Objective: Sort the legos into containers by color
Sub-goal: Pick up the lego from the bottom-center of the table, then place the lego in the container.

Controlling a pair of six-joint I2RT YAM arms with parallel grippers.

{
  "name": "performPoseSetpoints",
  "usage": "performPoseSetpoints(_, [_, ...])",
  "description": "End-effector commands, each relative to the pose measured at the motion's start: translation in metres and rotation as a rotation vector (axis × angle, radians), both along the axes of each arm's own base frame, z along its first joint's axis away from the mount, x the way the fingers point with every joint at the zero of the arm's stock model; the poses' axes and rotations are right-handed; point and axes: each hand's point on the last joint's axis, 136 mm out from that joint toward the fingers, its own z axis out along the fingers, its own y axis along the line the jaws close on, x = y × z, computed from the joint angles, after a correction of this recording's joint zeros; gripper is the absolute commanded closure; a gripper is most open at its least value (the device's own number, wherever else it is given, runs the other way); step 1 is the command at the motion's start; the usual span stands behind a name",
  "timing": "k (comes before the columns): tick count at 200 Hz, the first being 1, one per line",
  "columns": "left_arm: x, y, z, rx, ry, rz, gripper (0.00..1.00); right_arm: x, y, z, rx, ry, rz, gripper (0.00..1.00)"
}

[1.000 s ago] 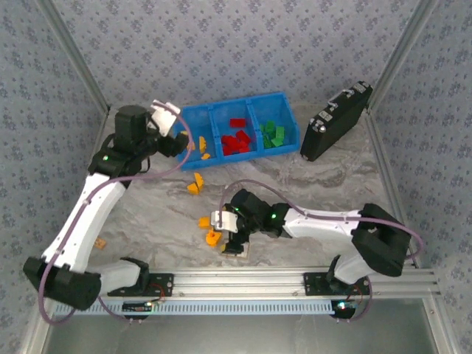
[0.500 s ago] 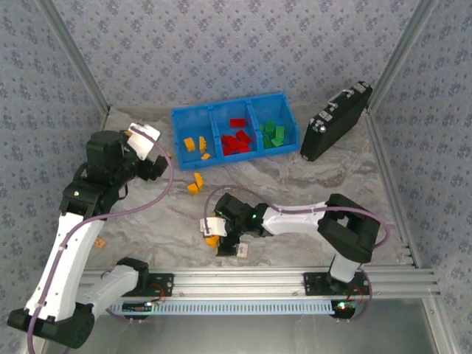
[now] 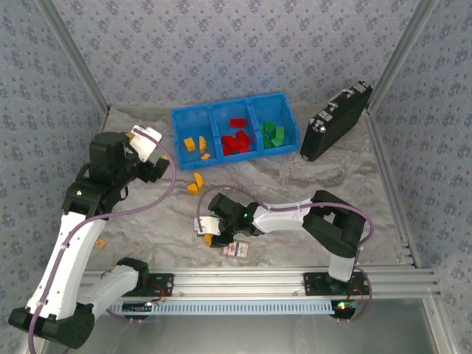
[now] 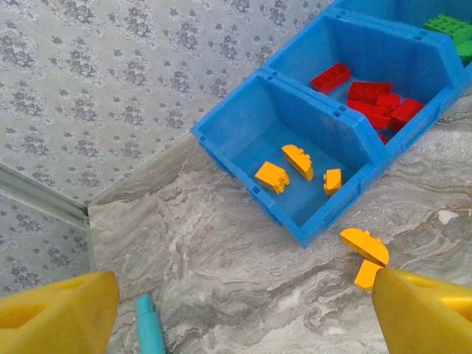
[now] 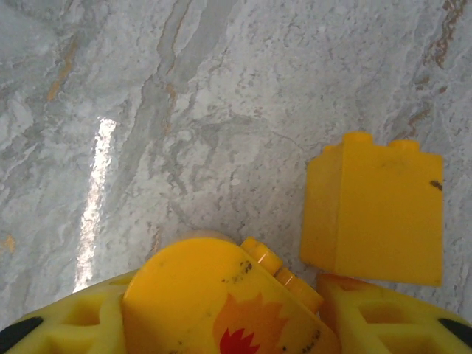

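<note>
Left arm has pulled back from the tray point(image 3: 175, 133) toward the left wall. Right arm has stretched further left along the near edge, and its jaws have narrowed.

- Left gripper point(image 4: 243, 295): fingers spread wide, nothing between them. It hangs over bare table point(image 4: 221, 243), facing the tray's left compartment. Pen point(image 4: 150, 326) lies just below it.
- Right gripper point(image 5: 221, 299): low on the table, fingers pressed against both sides of a yellow piece point(image 5: 199, 280) with a rounded top and a red flame print. Reads as a grasp, piece not yet lifted.
- Square yellow brick point(image 5: 376, 214) stands just beside that piece, apart from the fingers.
- Two more yellow bricks point(image 3: 195, 183) lie on the table just in front of the tray.
- Tray: yellow in the left compartment, red in the middle, green on the right.

Step in hand: pickup of a yellow straggler; sorting looks mostly done.

Next move, as judged: lift straight up so the neighbouring brick is not dragged, carry over to the left compartment, let go above the other yellows.
</note>
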Motion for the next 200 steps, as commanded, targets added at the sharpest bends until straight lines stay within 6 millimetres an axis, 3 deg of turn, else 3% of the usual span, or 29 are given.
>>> performPoseSetpoints(1, [-0.004, 0.007, 0.005, 0.02, -0.026, 0.014, 0.11, -0.003, -0.003, -0.008, -0.034, 0.032, 0.008, 0.55])
performPoseSetpoints(43, [-0.005, 0.006, -0.001, 0.012, -0.007, 0.015, 0.11, 0.001, -0.005, -0.003, -0.046, -0.001, 0.019, 0.65])
performPoseSetpoints(76, [-0.012, 0.013, -0.006, 0.019, -0.003, 0.029, 0.11, 0.027, -0.008, 0.031, -0.006, -0.069, -0.017, 0.65])
performPoseSetpoints(104, [-0.021, 0.026, -0.003, 0.004, -0.011, 0.083, 0.11, 0.074, -0.011, 0.072, 0.037, -0.171, -0.088, 0.64])
performPoseSetpoints(137, [-0.033, 0.033, -0.019, -0.042, 0.007, 0.119, 0.11, 0.146, -0.003, 0.117, 0.141, -0.261, -0.171, 0.63])
performPoseSetpoints(168, [-0.044, 0.035, -0.032, -0.073, 0.036, 0.133, 0.11, 0.206, 0.013, 0.132, 0.163, -0.361, -0.203, 0.63])
performPoseSetpoints(200, [-0.05, 0.031, -0.035, -0.126, 0.039, 0.123, 0.11, 0.263, 0.027, 0.128, 0.184, -0.372, -0.271, 0.62])
